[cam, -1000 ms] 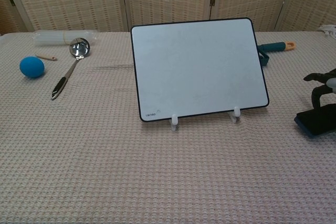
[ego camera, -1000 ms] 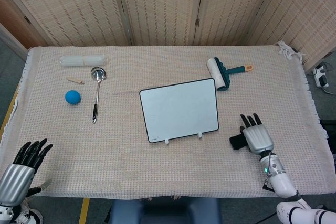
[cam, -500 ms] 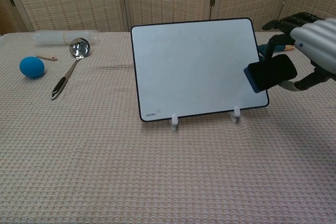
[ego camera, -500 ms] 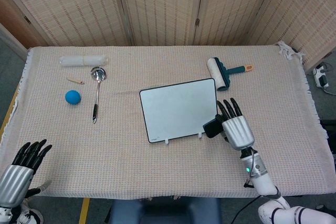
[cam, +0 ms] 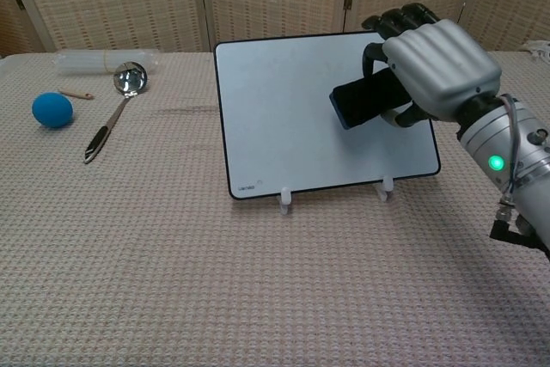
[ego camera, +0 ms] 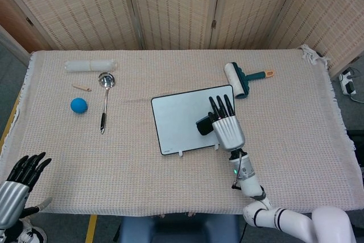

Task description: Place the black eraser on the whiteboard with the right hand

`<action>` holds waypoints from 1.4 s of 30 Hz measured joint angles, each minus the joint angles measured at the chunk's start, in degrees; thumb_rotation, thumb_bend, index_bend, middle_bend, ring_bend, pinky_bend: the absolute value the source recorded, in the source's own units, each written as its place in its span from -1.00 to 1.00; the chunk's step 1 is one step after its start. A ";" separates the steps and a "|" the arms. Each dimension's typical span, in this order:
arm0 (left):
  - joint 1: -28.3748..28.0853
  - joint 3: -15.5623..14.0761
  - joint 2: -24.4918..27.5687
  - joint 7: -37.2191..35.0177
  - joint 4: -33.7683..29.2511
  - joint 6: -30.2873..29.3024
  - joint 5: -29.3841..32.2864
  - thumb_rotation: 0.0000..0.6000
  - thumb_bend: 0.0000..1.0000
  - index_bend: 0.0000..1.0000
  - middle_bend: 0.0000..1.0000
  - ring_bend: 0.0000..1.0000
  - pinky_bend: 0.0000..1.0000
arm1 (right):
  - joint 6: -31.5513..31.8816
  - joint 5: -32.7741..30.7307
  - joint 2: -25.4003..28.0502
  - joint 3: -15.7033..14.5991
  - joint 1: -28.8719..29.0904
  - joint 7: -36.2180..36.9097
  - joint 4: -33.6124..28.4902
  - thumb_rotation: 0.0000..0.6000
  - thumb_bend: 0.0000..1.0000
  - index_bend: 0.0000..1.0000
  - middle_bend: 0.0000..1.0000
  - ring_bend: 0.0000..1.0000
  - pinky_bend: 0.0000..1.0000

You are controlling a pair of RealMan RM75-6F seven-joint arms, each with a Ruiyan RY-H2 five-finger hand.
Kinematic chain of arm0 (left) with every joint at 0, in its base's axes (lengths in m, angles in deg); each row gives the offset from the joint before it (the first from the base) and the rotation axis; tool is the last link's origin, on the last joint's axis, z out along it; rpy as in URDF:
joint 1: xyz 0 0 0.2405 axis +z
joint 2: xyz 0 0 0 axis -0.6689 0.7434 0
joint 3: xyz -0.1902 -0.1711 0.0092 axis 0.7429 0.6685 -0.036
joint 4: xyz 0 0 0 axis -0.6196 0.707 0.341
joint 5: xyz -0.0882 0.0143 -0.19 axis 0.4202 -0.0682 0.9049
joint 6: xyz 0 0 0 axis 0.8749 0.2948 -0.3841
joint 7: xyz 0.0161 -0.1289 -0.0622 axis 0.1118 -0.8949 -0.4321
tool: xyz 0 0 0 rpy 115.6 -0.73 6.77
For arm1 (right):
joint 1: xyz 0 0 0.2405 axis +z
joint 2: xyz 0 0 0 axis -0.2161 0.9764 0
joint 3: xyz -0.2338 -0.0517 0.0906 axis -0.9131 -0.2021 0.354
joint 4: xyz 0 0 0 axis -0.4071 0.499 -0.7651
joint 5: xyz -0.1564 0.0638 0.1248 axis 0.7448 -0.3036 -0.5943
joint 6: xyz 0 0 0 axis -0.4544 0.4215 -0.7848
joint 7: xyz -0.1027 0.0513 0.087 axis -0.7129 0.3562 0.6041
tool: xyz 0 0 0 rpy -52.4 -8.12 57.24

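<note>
My right hand (ego camera: 226,123) (cam: 434,70) holds the black eraser (ego camera: 204,125) (cam: 363,101) in front of the right half of the whiteboard (ego camera: 179,118) (cam: 292,109). The board leans back on two small white feet at mid-table. Whether the eraser touches the board face I cannot tell. My left hand (ego camera: 20,183) hangs off the table's near left corner, fingers spread, holding nothing; the chest view does not show it.
A teal lint roller (ego camera: 239,79) lies behind the board's right corner. At the far left are a blue ball (ego camera: 78,104) (cam: 52,110), a metal ladle (ego camera: 105,98) (cam: 118,102), a small wooden stick (ego camera: 81,87) and a clear plastic roll (ego camera: 90,65).
My right hand lifted the eraser off the cloth at the right and carried it left and up, from beside the board's right edge to in front of its face. The left hand barely moved.
</note>
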 measured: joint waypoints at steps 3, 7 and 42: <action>0.04 -0.09 0.18 -0.41 0.05 -0.18 -0.15 1.00 -0.60 -0.99 -0.95 -1.00 -1.00 | -0.69 -1.00 -1.80 0.70 1.06 -0.58 2.38 1.00 -0.42 0.14 -0.79 -0.89 -1.00; 0.13 -0.05 0.32 -0.87 0.20 -0.51 -0.18 1.00 -0.60 -0.99 -0.95 -1.00 -1.00 | -1.77 -2.90 -3.76 1.43 2.02 -1.35 4.46 1.00 -0.42 -0.34 -0.96 -0.97 -1.00; 0.22 0.45 -2.35 7.52 -0.71 1.47 0.18 1.00 -0.60 -0.99 -0.95 -1.00 -1.00 | 10.96 1.69 42.95 -25.03 -25.81 7.85 -43.13 1.00 -0.42 -1.00 -1.00 -1.00 -1.00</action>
